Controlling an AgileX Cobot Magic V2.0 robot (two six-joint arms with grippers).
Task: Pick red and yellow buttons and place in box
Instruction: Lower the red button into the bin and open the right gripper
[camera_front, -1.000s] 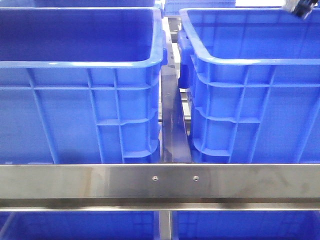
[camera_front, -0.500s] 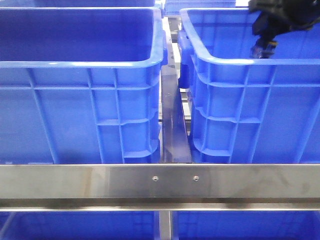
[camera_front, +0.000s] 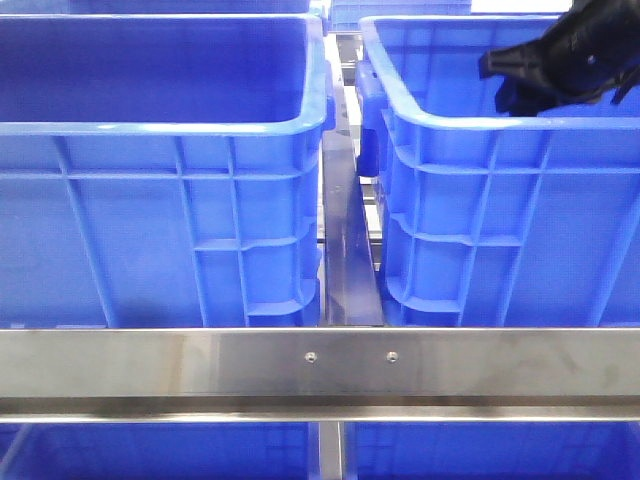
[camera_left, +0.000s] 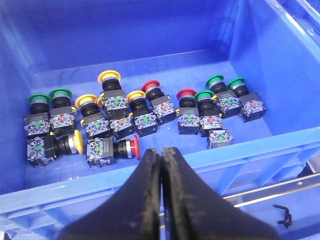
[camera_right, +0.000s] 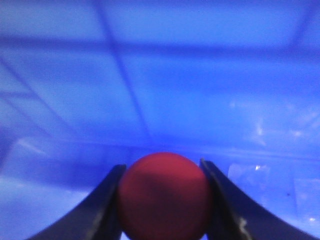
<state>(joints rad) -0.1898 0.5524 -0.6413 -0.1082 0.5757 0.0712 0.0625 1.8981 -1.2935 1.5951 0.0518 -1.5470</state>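
r pincer gripping red button, (l closed)

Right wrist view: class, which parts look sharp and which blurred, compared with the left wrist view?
Right wrist view: the red button in the right pincer is soft, the blue crate wall behind blurred. Left wrist view: the buttons are crisp.

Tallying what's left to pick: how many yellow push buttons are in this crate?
5 in the blue crate: three yellow push buttons upright in the row, one lying on its side nearer the left hand. One more is partly hidden.
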